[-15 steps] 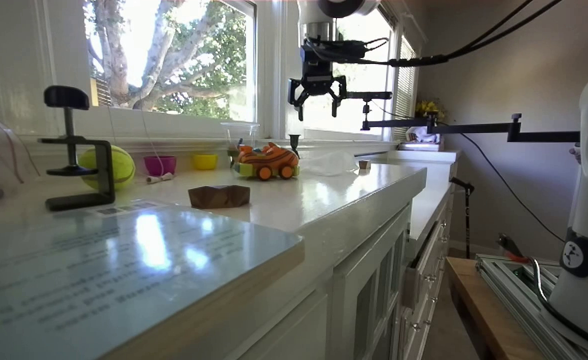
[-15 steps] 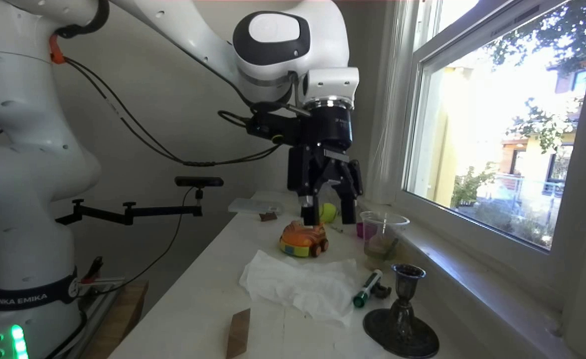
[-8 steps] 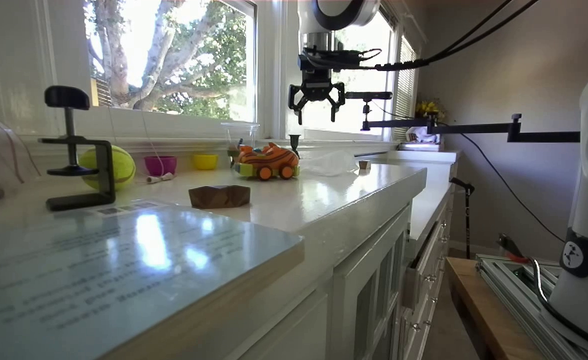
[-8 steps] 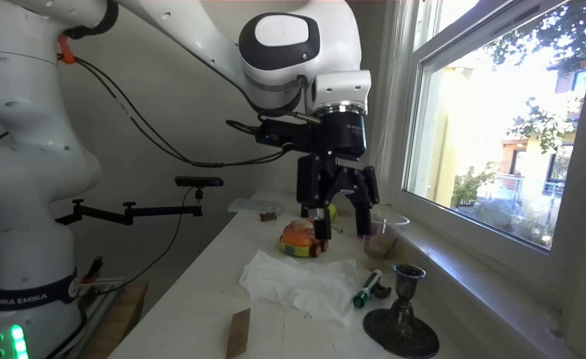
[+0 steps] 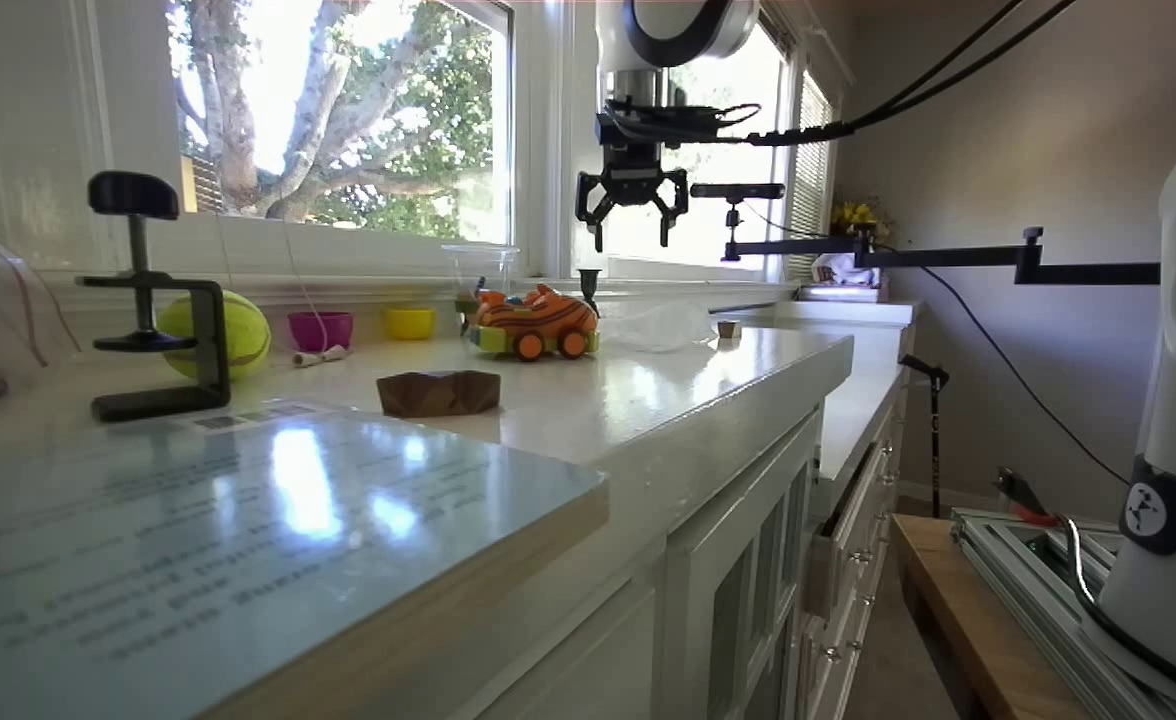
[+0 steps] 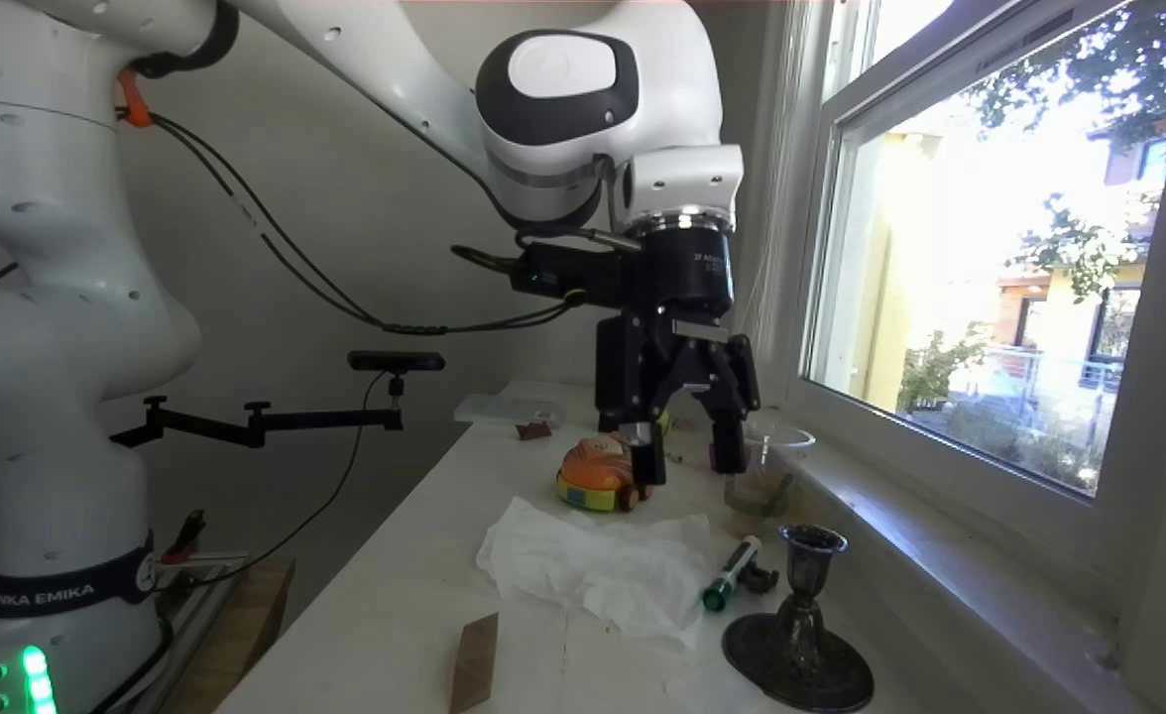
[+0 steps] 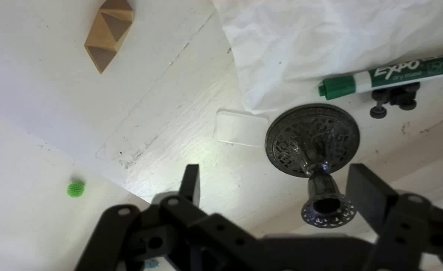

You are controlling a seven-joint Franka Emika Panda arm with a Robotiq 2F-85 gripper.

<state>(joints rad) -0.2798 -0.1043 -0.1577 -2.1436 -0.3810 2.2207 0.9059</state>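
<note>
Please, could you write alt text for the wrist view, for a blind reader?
An open gripper hangs above a white countertop; a dark metal candlestick appears between its jaws, not held. Nearby lie a green marker, a crumpled white sheet and a clear flat rectangle.

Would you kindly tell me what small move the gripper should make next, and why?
I would probably shift the gripper sideways until the candlestick lines up midway between the fingers. The gripper is open and holds nothing, and in the wrist view the upright candlestick shows nearer one finger than the other.
</note>
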